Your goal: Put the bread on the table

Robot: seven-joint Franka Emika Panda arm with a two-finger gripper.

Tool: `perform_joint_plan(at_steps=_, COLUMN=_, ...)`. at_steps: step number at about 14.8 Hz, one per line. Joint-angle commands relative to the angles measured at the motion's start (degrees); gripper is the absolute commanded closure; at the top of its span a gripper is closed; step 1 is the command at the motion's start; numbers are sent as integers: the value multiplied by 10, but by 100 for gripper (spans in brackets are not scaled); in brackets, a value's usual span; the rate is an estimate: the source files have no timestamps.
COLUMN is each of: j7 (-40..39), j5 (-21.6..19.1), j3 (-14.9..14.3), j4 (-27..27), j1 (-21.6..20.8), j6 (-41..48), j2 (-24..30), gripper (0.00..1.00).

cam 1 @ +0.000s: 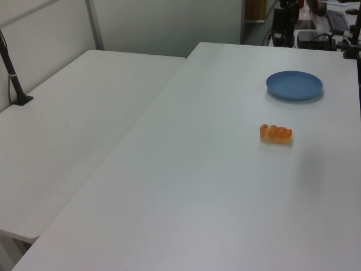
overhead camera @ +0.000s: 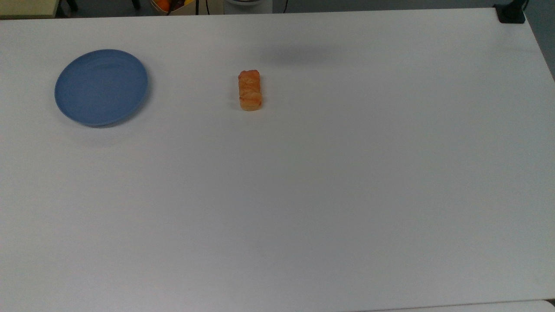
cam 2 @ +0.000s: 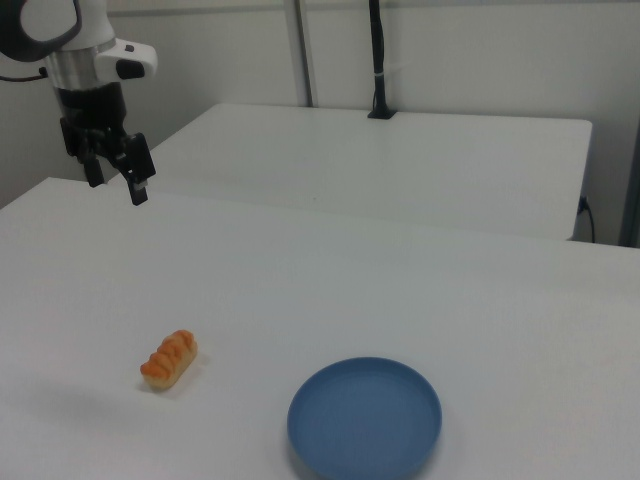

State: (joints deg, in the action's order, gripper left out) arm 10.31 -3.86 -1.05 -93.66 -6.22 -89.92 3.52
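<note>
Bread (overhead camera: 250,90) lies flat on the table (overhead camera: 303,195) near its far edge, apart from the blue plate (overhead camera: 101,86); the pincer (cam 2: 113,176) hangs spread and empty, suggesting release.

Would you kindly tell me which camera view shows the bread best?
The top view: the bread lies in the upper middle of the picture, its full length and pale streaks plain on the table. The left view shows it side-on, further off. The right view shows it at an angle.
</note>
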Motion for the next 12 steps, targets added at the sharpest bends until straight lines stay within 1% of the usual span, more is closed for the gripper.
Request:
perform_joint_plan(at_steps=1, j7=-12, j5=-2, j3=-5, j4=6, j1=-5, j6=-23, j2=-1, gripper=0)
perform_joint_plan(at_steps=4, j7=-103, j5=3, j3=-5, j4=3, j1=-4, j6=-89, j2=-12, gripper=0)
perform_joint_plan(at_steps=5, j7=-138, j5=8, j3=-5, j4=3, j1=-2, j6=-97, j2=-14, gripper=0)
perform_joint_plan(at_steps=6, j7=-155, j5=9, j3=-8, j4=1, j1=1, j6=-94, j2=-11, gripper=0)
perform_joint_plan(at_steps=7, j7=-156, j5=8, j3=-16, j4=1, j1=2, j6=-93, j2=-11, gripper=0)
perform_joint_plan(at_steps=12, j7=-155, j5=7, j3=-17, j4=0, j1=2, j6=-92, j2=-11, gripper=0)
